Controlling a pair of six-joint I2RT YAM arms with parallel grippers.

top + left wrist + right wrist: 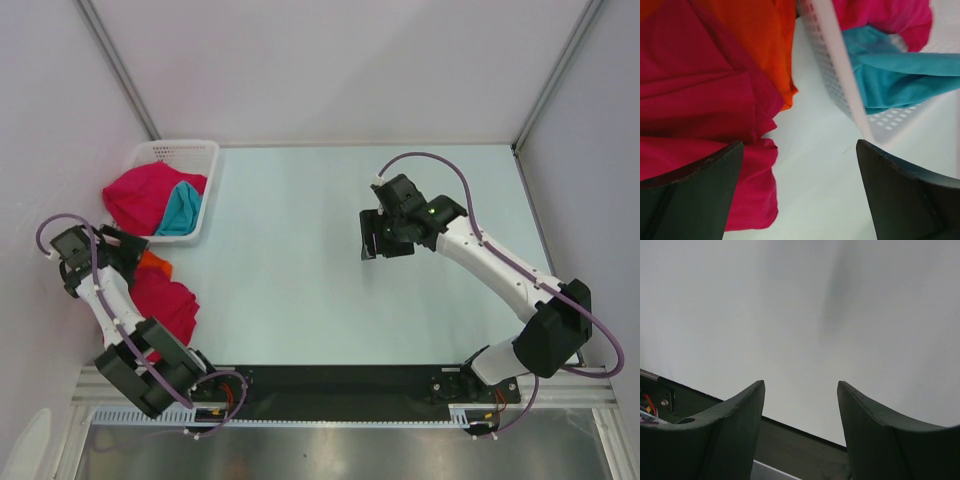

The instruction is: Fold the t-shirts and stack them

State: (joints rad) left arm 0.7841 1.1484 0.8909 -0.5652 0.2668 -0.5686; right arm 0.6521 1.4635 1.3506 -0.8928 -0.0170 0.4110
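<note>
A pale blue-green tabletop (300,250) fills most of the overhead view, with white walls on three sides. Two black-and-white robot arms rise from its near edge. The right arm (500,265) stretches far across the surface toward the middle. The left arm (105,305) bends toward the left edge.

A white plastic lattice basket (211,180) sits at the far left corner of the tabletop. A crumpled crimson t-shirt in the basket (145,195) bulges out over its left rim. A second crimson t-shirt (170,300) lies rumpled on the tabletop near the left arm, just in front of the basket. A teal t-shirt (182,212) is bunched inside the basket against its right wall, touching the crimson one there. An orange t-shirt (155,266) shows only as a small patch at the far edge of the crimson shirt on the tabletop, touching it and lying between it and the basket.

The left hand (799,147) is open, its two dark fingers spread wide with nothing between them. It is over the strip of bare tabletop between the loose shirts and the basket, one finger above crimson cloth. The right hand (800,385) is also open and empty, above bare tabletop, well apart from every shirt.
</note>
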